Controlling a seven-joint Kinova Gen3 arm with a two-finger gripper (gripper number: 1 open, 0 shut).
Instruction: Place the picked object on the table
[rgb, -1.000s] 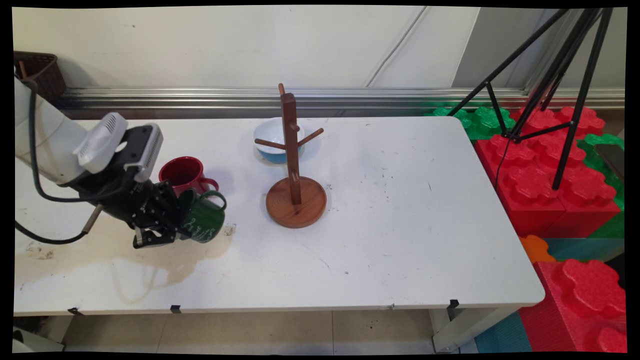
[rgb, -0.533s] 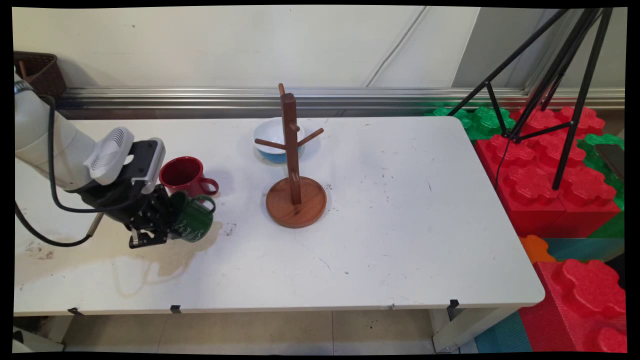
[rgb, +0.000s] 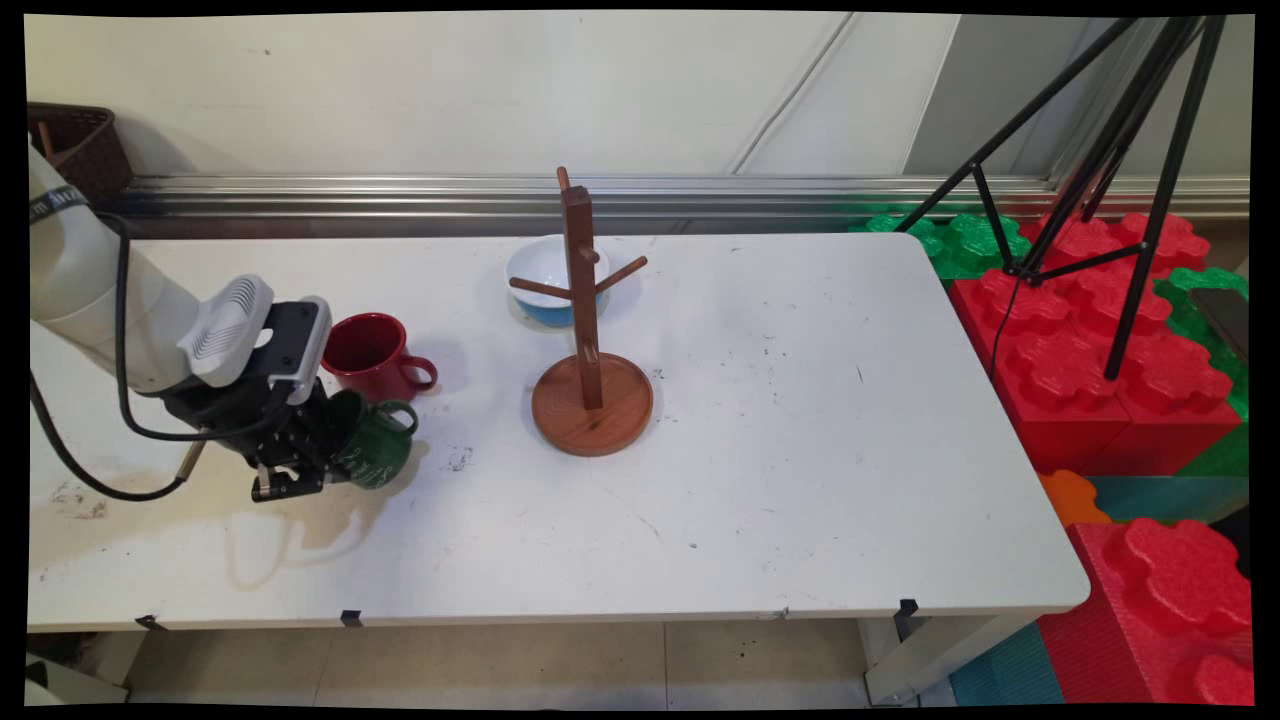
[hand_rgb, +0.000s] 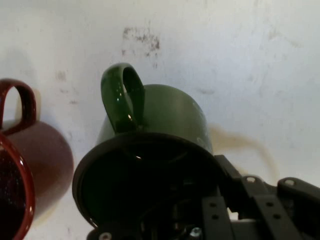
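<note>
My gripper (rgb: 325, 450) is shut on the rim of a green mug (rgb: 372, 452), one finger inside the mouth and one outside. The mug is tilted, its mouth toward the hand and its handle (rgb: 402, 413) up and to the right, low over the table's left part. In the hand view the green mug (hand_rgb: 165, 130) fills the middle, its handle (hand_rgb: 122, 97) pointing up, with my gripper (hand_rgb: 200, 220) on its rim. A red mug (rgb: 372, 355) stands upright just behind the green one, also seen at the left edge as the red mug (hand_rgb: 30, 165).
A wooden mug tree (rgb: 590, 385) with bare pegs stands mid-table on a round base. Behind it sits a white and blue bowl (rgb: 540, 275). The table (rgb: 800, 450) has stains near the left front. Red and green foam blocks (rgb: 1100, 350) and a black tripod (rgb: 1130, 150) stand to the right.
The gripper with the green mug has moved left and down toward the table, away from the mug tree. The red mug, bowl and mug tree have not moved.
</note>
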